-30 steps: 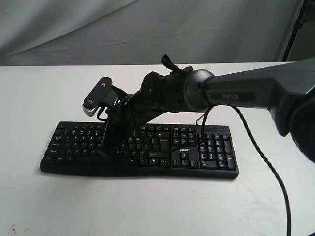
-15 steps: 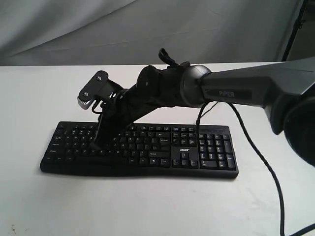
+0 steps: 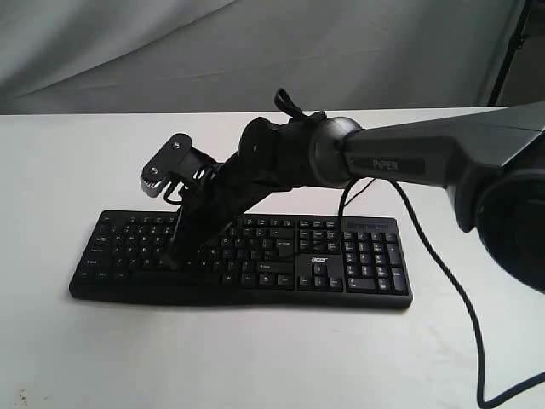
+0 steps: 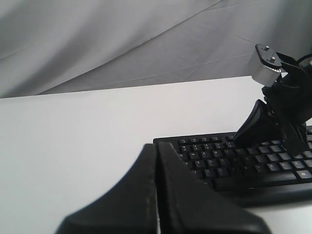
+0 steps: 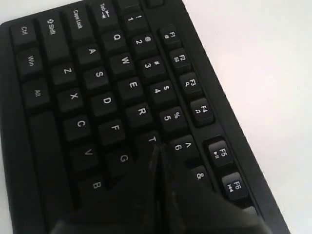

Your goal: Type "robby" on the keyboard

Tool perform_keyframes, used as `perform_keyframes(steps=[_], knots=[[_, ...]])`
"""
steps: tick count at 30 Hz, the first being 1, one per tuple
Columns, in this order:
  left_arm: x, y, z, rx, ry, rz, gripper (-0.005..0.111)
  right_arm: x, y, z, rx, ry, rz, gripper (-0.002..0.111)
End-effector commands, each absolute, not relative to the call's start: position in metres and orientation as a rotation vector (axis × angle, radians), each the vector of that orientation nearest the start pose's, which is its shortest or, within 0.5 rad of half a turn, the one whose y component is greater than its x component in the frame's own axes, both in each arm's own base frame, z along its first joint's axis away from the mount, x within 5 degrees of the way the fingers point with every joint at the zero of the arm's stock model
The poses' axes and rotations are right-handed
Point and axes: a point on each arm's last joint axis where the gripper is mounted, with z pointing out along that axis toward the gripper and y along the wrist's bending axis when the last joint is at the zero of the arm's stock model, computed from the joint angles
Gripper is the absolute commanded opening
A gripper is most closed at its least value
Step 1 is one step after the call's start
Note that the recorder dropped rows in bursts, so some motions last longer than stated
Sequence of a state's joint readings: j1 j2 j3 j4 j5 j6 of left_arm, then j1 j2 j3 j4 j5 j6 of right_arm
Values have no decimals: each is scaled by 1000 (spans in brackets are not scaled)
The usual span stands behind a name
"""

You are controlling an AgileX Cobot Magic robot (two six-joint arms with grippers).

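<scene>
- Our right gripper [image 3: 174,256] is reaching in from the right edge of the worktop [image 3: 68,358] in the exterior view and is angling down onto the left half of the keyboard [image 3: 362,264]. The keyboard is lying lengthwise across the middle of the worktop, roughly midway between the left and right edges.
- Through the left wrist view we are looking past our left gripper [image 4: 157,151]. Its jaws are pressing together on nothing, and it is hovering over bare worktop just off the keyboard's end.
- Through the right wrist view we are seeing the right jaws closing into one narrow tip, holding nothing. The tip is sitting at the T key [image 5: 146,139], though we cannot tell whether it is pressing.
</scene>
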State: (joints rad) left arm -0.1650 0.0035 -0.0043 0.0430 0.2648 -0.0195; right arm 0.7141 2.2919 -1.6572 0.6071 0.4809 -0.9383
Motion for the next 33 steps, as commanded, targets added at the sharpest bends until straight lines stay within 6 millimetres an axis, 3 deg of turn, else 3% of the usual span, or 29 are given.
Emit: perform_keyframes(steps=[1, 18, 33], knots=[[55, -8, 190, 161, 1736, -97, 0, 358, 339, 126, -1406, 2114, 473, 0], [55, -8, 190, 161, 1736, -97, 0, 360, 339, 126, -1391, 2104, 462, 0], [55, -8, 190, 161, 1736, -97, 0, 361, 340, 111, -1402, 2125, 457, 0]])
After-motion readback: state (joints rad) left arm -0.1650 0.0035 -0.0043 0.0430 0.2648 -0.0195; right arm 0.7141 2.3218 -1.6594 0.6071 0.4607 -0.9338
